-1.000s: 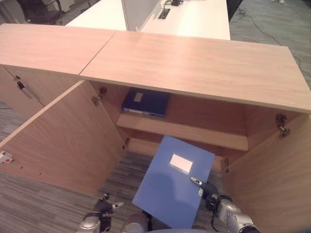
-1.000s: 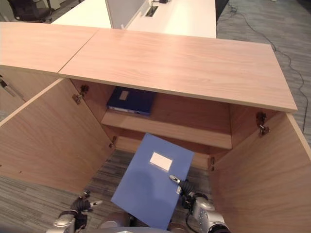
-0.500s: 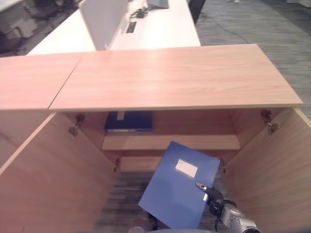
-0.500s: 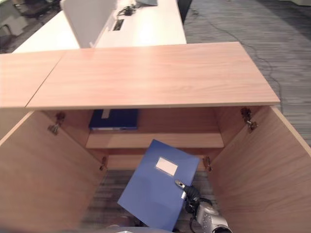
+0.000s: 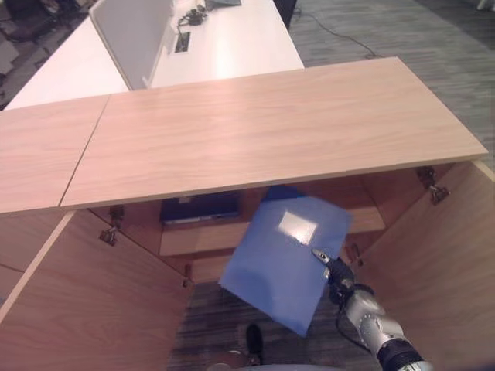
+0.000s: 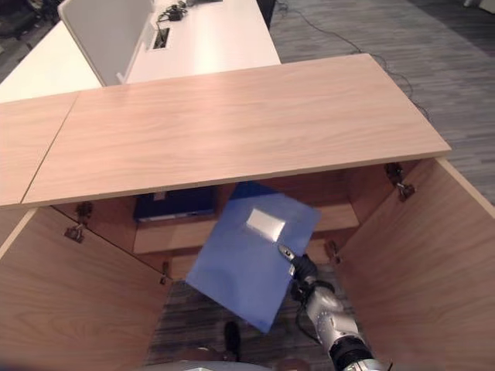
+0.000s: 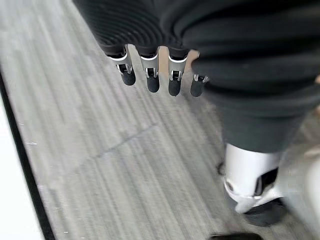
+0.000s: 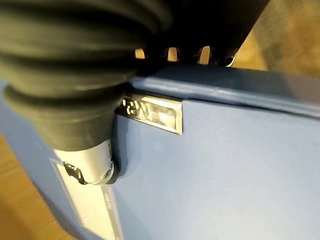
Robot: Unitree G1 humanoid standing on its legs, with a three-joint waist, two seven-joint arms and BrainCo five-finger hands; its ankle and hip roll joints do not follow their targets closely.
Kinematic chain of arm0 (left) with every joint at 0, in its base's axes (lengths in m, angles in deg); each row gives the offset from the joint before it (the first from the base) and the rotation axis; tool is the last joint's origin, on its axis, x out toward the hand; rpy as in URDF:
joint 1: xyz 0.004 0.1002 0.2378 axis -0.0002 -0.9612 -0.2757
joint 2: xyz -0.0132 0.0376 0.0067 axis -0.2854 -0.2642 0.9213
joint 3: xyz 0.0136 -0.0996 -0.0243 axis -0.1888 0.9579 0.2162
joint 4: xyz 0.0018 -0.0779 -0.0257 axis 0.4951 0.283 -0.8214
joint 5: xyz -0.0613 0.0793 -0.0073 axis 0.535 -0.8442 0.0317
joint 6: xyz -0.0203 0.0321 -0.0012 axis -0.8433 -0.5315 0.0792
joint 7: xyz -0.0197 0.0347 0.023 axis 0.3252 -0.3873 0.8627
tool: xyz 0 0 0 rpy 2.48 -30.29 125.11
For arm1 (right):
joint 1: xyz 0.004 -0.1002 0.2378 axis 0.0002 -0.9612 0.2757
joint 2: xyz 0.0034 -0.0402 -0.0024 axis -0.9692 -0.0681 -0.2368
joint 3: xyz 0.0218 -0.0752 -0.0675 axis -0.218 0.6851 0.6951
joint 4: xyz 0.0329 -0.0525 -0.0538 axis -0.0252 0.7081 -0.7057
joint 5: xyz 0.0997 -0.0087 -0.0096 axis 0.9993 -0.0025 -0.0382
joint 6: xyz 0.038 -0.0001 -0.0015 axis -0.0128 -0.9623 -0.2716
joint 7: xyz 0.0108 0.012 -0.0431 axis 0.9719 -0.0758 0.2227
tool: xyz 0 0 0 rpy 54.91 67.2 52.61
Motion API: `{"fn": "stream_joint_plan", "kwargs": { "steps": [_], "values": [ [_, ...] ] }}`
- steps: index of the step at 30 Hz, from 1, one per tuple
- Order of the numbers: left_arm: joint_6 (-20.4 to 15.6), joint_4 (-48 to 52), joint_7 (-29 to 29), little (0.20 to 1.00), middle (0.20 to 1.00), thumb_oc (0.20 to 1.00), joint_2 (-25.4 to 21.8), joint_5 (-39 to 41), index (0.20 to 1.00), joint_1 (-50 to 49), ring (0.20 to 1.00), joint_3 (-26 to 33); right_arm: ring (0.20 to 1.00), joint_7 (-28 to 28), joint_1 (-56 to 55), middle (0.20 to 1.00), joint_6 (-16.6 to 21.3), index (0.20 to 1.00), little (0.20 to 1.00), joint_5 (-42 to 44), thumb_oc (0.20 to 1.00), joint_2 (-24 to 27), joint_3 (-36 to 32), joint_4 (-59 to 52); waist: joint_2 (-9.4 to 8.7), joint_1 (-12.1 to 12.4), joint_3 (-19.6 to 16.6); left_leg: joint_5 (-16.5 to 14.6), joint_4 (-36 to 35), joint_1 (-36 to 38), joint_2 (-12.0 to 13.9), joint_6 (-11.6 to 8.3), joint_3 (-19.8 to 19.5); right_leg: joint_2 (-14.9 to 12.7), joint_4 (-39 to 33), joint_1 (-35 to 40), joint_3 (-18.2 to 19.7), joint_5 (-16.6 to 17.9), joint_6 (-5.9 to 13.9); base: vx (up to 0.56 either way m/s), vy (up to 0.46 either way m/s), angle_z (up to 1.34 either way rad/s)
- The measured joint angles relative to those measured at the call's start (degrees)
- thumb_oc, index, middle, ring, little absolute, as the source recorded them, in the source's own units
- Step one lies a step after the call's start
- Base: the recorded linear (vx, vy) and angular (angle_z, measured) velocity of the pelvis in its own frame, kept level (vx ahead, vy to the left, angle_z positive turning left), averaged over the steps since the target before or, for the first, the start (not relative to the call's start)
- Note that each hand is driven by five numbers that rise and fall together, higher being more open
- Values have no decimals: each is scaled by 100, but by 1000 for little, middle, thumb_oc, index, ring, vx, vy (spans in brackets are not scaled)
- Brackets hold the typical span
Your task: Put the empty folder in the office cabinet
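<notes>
One-hand pinch only: right hand [image 5: 337, 272] clamped on blue folder [image 5: 283, 259] edge, folder tilted before cabinet [image 5: 255, 124] opening, far corner near shelf [image 5: 232, 232]. Risk: corner snagging top panel, folder twisting free. Left hand [image 7: 150, 75] relaxed, empty, over floor.

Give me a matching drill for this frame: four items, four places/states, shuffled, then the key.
Items:
1. blue folder
2. dark folder
3. right hand
4. left hand

Places/states:
A. lying flat on the cabinet's shelf
B. hanging over grey carpet, fingers straight, holding nothing
C. held in the air in front of the open cabinet, white label facing up
D. thumb on the folder's face, fingers behind its edge

Pairs: 1-C, 2-A, 3-D, 4-B
</notes>
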Motion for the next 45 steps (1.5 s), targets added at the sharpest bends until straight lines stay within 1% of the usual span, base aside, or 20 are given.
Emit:
{"fn": "stream_joint_plan", "kwargs": {
  "steps": [2, 3, 5, 6, 8, 11, 12, 16, 19, 22, 23, 26, 29, 31, 33, 34, 37, 41, 42, 45],
  "values": [
    [-6, 55, 59, 1000, 1000, 1000, 3, 177, 1000, 17, 1000, 2, 200, -145, 285, 200, 126, 200, 200, 97, 200, -45, 40, -180, -44, -11, 283, 54, 89, -192, 134, 13, -65, 145, -263, -426, -94, 86, 139, -11, -67, -3],
    [-3, 48, 56, 1000, 1000, 1000, -6, 184, 1000, 31, 1000, -25, 200, -216, 366, 200, 201, 200, 200, 120, 200, -57, 27, -186, -96, -27, 398, 81, 90, -203, 145, 5, -69, 166, -457, -482, -74, 288, 257, 24, -65, 31],
    [-14, 102, 67, 1000, 1000, 1000, -10, 192, 1000, 12, 1000, -23, 200, -479, 384, 200, 268, 200, 200, 286, 200, -35, -31, -193, -134, -16, 485, 158, 109, -225, 145, -106, -168, 253, -814, -296, -79, 908, 170, -69, -82, 37],
    [-34, 206, 97, 1000, 1000, 1000, 4, 242, 1000, -30, 1000, -43, 200, -592, 454, 200, 366, 200, 200, 333, 200, -37, -33, -193, -122, 8, 527, 179, 199, -342, 196, -137, -212, 315, -879, -333, -124, 999, 128, -234, -168, 22],
    [-107, 340, 172, 1000, 1000, 1000, 29, 439, 1000, 17, 1000, -67, 200, -744, 828, 200, 605, 200, 200, 498, 200, -78, -29, -199, -115, 22, 773, 134, 620, -841, 342, -290, -264, 396, -777, -627, -168, 984, 42, -201, -197, 14],
    [-191, 505, 356, 1000, 1000, 1000, 22, 628, 1000, 259, 1000, -195, 200, -1097, 1424, 200, 870, 200, 200, 900, 200, 10, -256, -204, 7, 22, 1172, 115, 1194, -1657, 418, -314, -534, 390, -260, -1231, -359, 839, -257, -32, -89, 35],
    [-194, 559, 404, 1000, 1000, 1000, 6, 633, 1000, 277, 1000, -215, 200, -1214, 1634, 200, 954, 200, 200, 1011, 200, 16, -341, -205, 6, 41, 1286, 74, 1347, -1866, 416, -297, -587, 323, 11, -1481, -373, 728, -357, -12, -57, 28],
    [-190, 707, 604, 1000, 1000, 1000, -23, 835, 1000, 284, 1000, -216, 200, -1527, 2163, 200, 1265, 200, 200, 1223, 200, 20, -693, -223, -13, 170, 1564, -258, 2147, -2566, 398, -287, -715, 65, 893, -2122, -384, 305, -502, -12, -43, 22],
    [-207, 732, 658, 1000, 1000, 1000, -39, 839, 1000, 278, 1000, -258, 200, -1755, 2478, 200, 1395, 200, 200, 1237, 200, 57, -779, -231, -9, 271, 1571, -513, 2809, -3055, 393, -281, -772, -68, 1496, -2505, -367, 60, -545, -13, -10, 15],
    [-288, 937, 722, 1000, 1000, 1000, -198, 838, 1000, 273, 1000, -468, 200, -1985, 3236, 200, 1590, 200, 200, 1569, 200, 143, -1067, -196, 8, 393, 1579, -830, 3631, -3758, 378, -250, -871, -273, 2275, -3094, -336, -309, -671, 2, -41, 21],
    [-309, 956, 738, 1000, 1000, 1000, -253, 839, 1000, 274, 1000, -505, 200, -2039, 3534, 200, 1721, 200, 200, 1704, 200, 176, -1219, -160, 11, 441, 1581, -927, 3912, -3990, 374, -238, -919, -352, 2547, -3294, -334, -428, -756, 14, -59, 26],
    [-293, 953, 813, 1000, 1000, 1000, -336, 835, 1000, 238, 1000, -704, 200, -2170, 4331, 200, 2063, 200, 200, 2066, 200, 343, -1529, 54, 29, 691, 1582, -1243, 4605, -4461, 364, -232, -1008, -503, 3208, -3691, -239, -740, -841, 15, -54, 17],
    [-300, 1056, 837, 1000, 1000, 1000, -372, 835, 1000, 235, 1000, -724, 200, -2194, 4668, 200, 2247, 200, 200, 2261, 200, 433, -1606, 379, 25, 754, 1508, -1284, 4841, -4762, 278, -232, -1081, -610, 3542, -3952, -210, -866, -835, 38, -74, 20],
    [-340, 1228, 910, 1000, 1000, 1000, -469, 837, 1000, 218, 1000, -860, 200, -2404, 5149, 200, 2372, 200, 200, 2603, 200, 615, -1711, 1234, 29, 770, 1427, -1279, 4937, -4933, 204, -237, -1188, -668, 3691, -4059, -226, -931, -827, 44, -73, 32],
    [-367, 1289, 952, 1000, 1000, 1000, -529, 839, 1000, 214, 1000, -912, 200, -2557, 5319, 200, 2441, 200, 200, 2851, 200, 726, -1916, 1637, 7, 845, 1328, -1271, 4926, -4982, 154, -248, -1221, -707, 3727, -4098, -236, -972, -816, 32, -64, 27],
    [-366, 1355, 973, 1000, 1000, 1000, -541, 844, 1000, 167, 1000, -950, 200, -2611, 5436, 200, 2510, 200, 200, 2984, 200, 809, -2015, 1905, 11, 942, 1245, -1268, 4915, -4993, 122, -251, -1238, -726, 3775, -4094, -257, -996, -775, 24, -68, 15],
    [-415, 1473, 1016, 1000, 1000, 1000, -619, 846, 1000, -59, 1000, -1189, 200, -2757, 5736, 200, 2581, 200, 200, 3257, 200, 1065, -2018, 2619, 18, 966, 888, -1253, 4945, -5119, 2, -243, -1330, -809, 3813, -4119, -355, -1069, -764, 15, -72, 27],
    [-459, 1579, 1058, 1000, 1000, 1000, -775, 849, 1000, -266, 1000, -1223, 200, -2866, 6445, 200, 2542, 200, 200, 3338, 200, 1757, -1797, 3534, 26, 1069, 805, -1228, 5043, -5204, -153, -205, -1470, -968, 4018, -4123, -441, -1239, -824, 11, -31, 28],
    [-417, 1508, 1083, 1000, 1000, 1000, -750, 867, 1000, -268, 1000, -1272, 200, -2915, 6616, 200, 2540, 200, 200, 3402, 200, 1730, -1610, 3693, 44, 1068, 736, -1261, 5122, -5273, -139, -196, -1503, -968, 4049, -4133, -482, -1274, -817, 13, -2, 12],
    [-428, 1164, 1156, 1000, 1000, 1000, -678, 937, 1000, -132, 1000, -1398, 200, -2881, 6738, 200, 2436, 200, 200, 3486, 200, 1523, -1592, 3945, 8, 1012, 457, -1297, 5223, -5434, -131, -179, -1509, -965, 4132, -4269, -474, -1306, -826, 8, -15, 2]
  ]
}}
